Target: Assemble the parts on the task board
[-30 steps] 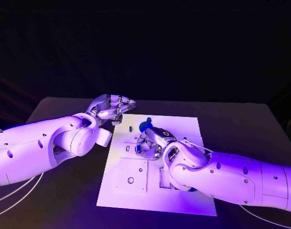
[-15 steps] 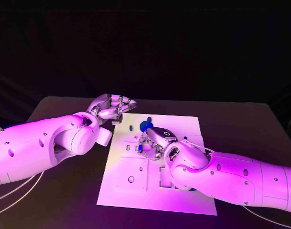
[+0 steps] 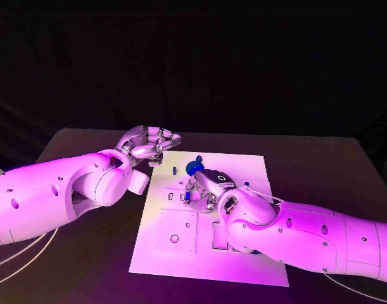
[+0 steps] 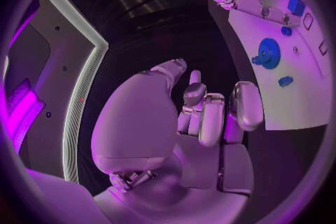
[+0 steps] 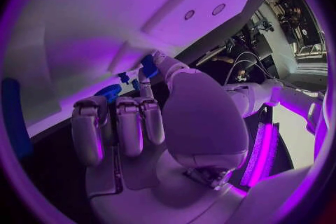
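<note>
The right hand is low over the middle of the task board, its fingers curled down, and it pinches a small blue part between the thumb and a fingertip; in the right wrist view this piece sits at the tip of the hand, close against the white plate, and whether it touches the board cannot be told. In the head view a bit of blue shows under the same fingers. Just beyond the right hand, towards the far edge of the board, lies a blue gear, flat on the plate; the left wrist view shows its toothed rim with two smaller blue pieces near it, one on each side, and a blue square block further along, near the right hand. The left hand is off the board, over the dark worktop just beside the plate's far left corner, with its fingers curled in on nothing.
</note>
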`<state>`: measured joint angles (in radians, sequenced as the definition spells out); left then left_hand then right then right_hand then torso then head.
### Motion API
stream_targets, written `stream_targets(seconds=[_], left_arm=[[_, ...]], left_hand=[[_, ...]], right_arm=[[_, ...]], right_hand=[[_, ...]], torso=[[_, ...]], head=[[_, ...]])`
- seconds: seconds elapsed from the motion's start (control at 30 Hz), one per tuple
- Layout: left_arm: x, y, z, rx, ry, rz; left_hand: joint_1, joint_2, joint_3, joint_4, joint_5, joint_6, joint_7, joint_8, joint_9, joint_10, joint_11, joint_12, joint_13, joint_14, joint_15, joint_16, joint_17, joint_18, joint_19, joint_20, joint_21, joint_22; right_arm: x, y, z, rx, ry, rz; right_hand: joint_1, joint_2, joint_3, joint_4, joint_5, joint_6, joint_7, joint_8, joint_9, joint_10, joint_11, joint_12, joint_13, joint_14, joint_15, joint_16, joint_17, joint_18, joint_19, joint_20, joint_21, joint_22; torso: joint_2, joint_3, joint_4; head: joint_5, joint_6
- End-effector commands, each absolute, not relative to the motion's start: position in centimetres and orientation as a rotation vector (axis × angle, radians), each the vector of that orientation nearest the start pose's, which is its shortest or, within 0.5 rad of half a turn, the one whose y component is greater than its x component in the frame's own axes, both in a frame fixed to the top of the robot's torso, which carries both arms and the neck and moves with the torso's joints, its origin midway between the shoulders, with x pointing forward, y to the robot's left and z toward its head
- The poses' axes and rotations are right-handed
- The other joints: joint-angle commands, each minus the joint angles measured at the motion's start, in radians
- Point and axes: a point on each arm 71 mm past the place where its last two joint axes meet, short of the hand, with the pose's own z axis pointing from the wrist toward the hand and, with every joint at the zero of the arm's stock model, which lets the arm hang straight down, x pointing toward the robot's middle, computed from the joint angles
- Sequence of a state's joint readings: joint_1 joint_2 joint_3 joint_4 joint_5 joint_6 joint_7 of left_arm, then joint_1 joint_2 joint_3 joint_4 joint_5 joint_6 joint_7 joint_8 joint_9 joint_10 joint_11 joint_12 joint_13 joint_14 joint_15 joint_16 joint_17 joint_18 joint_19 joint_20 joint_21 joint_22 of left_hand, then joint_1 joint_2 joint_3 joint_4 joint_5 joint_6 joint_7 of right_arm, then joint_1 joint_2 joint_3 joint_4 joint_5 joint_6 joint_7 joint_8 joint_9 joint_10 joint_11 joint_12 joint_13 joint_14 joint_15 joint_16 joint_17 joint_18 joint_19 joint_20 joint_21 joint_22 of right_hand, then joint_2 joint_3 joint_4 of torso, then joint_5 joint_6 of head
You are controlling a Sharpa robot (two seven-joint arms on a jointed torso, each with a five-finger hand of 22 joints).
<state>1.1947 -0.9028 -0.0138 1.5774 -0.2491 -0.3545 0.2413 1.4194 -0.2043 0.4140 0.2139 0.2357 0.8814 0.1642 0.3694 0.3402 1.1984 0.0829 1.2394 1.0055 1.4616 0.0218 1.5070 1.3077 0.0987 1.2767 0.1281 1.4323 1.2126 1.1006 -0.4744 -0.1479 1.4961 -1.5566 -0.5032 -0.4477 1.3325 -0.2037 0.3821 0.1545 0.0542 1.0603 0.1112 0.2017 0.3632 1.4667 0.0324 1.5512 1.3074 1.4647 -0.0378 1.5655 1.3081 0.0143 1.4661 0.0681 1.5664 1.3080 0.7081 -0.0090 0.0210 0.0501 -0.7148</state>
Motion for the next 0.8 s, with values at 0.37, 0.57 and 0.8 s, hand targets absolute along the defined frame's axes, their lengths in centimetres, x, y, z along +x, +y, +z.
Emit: stream_targets(seconds=[0.37,0.57,0.8], left_arm=[[48.12,22.04,-17.17,-0.928,1.560,-1.378],[48.13,22.06,-17.19,-0.928,1.562,-1.376],[48.17,22.07,-17.23,-0.915,1.570,-1.367]], left_hand=[[-0.004,0.002,-0.002,0.000,-0.002,0.003,0.000,0.004,0.001,0.007,-0.001,0.005,0.001,0.042,-0.001,0.006,0.128,-0.019,0.006,0.001,0.005,0.002],[-0.005,0.003,-0.002,0.000,-0.002,0.002,0.000,0.004,0.001,0.007,0.000,0.007,0.003,0.044,-0.001,0.008,0.131,-0.019,0.009,0.000,0.007,0.005],[-0.006,0.003,-0.003,0.001,-0.002,-0.003,0.001,0.003,0.000,0.018,0.000,0.021,0.020,0.061,-0.001,0.022,0.163,-0.023,0.024,0.000,0.014,0.022]], right_arm=[[43.19,-3.89,-25.22,-0.137,1.719,0.677],[43.03,-3.77,-25.03,-0.129,1.703,0.690],[42.91,-3.93,-24.64,-0.105,1.659,0.712]], right_hand=[[-0.011,-0.023,-0.036,0.013,0.005,-0.032,0.011,-0.004,-0.006,0.078,0.010,-0.022,0.237,0.106,0.011,0.005,0.263,-0.014,0.105,0.010,0.004,0.263],[-0.010,-0.030,-0.078,0.037,0.006,-0.068,0.022,-0.015,-0.013,0.058,0.020,-0.050,0.220,0.106,0.021,0.005,0.263,-0.014,0.105,0.019,0.004,0.263],[0.021,-0.025,-0.234,0.128,0.008,-0.127,0.041,-0.027,-0.028,0.021,0.036,-0.098,0.189,0.106,0.037,0.005,0.263,-0.014,0.105,0.034,0.004,0.263]], torso=[[0.000,-0.0005,-0.0001],[0.000,-0.0003,-0.0010],[0.000,-0.0004,-0.0004]], head=[[0.002,-0.001],[0.003,0.001],[0.002,0.002]])
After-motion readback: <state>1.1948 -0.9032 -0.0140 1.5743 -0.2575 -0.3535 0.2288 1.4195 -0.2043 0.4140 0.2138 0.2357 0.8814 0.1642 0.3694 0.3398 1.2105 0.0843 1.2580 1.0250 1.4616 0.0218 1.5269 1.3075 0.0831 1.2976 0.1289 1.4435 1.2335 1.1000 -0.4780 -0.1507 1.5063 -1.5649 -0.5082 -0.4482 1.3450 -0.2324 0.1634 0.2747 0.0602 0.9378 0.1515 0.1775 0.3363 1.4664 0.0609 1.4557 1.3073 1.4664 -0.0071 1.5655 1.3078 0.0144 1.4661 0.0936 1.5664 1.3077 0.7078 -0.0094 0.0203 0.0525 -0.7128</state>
